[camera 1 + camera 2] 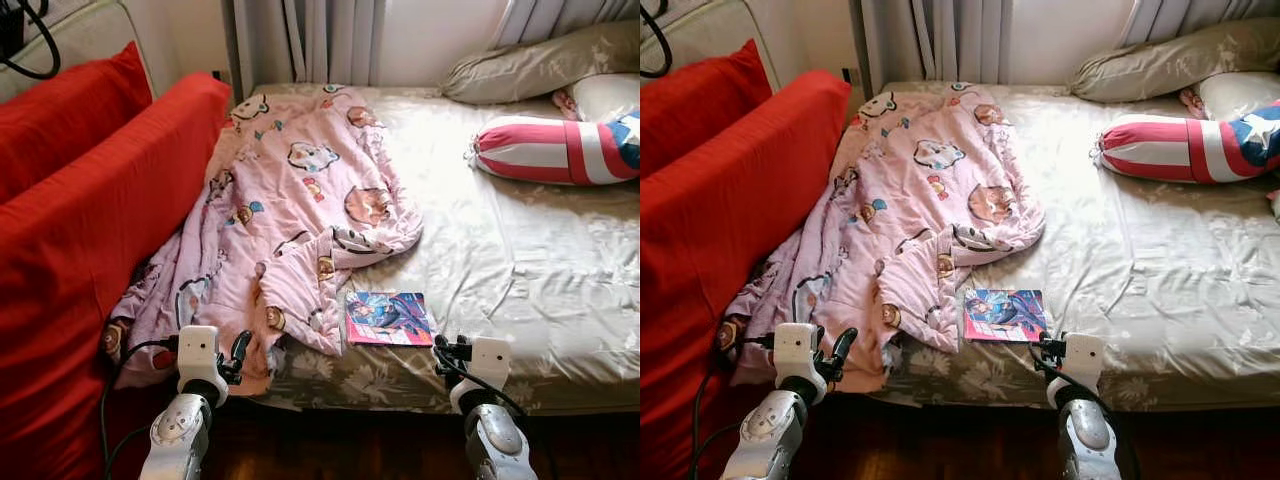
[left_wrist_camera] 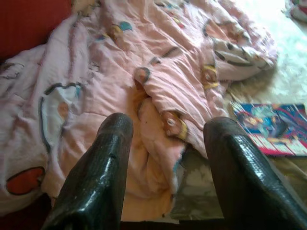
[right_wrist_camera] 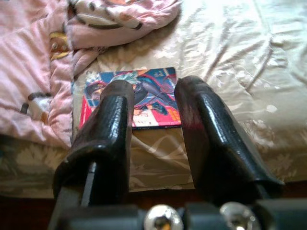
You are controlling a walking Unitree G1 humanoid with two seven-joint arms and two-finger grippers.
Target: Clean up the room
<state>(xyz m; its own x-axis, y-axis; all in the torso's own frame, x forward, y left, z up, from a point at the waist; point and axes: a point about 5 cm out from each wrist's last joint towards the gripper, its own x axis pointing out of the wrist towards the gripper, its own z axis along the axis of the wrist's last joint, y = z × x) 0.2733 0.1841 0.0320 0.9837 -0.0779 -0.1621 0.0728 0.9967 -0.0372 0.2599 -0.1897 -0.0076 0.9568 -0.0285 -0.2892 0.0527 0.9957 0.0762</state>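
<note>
Bed (image 1: 520, 270): beige floral sheet.
Blanket: pink cartoon-print quilt (image 1: 290, 200) crumpled over bed's left side, against red cushions (image 1: 90, 200).
Book: colourful glossy comic book (image 1: 388, 318) flat nr front edge, beside quilt.
L claw (image 2: 165, 167): open, empty, over quilt hem.
R claw (image 3: 153, 124): open, empty, above the book.
Pillows: striped red/white bolster (image 1: 550, 150) at far right.

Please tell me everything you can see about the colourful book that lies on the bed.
The book is thin and flat, with a glossy-looking cover printed in blue, pink and red; the artwork shows a comic-style figure, but the lettering is too small to read. It lies closed, cover up, on the beige floral sheet near the bed's front edge. Its left side sits next to the crumpled pink blanket, seemingly touching its fold. The right gripper hovers just before it, fingers open, not touching it.
</note>
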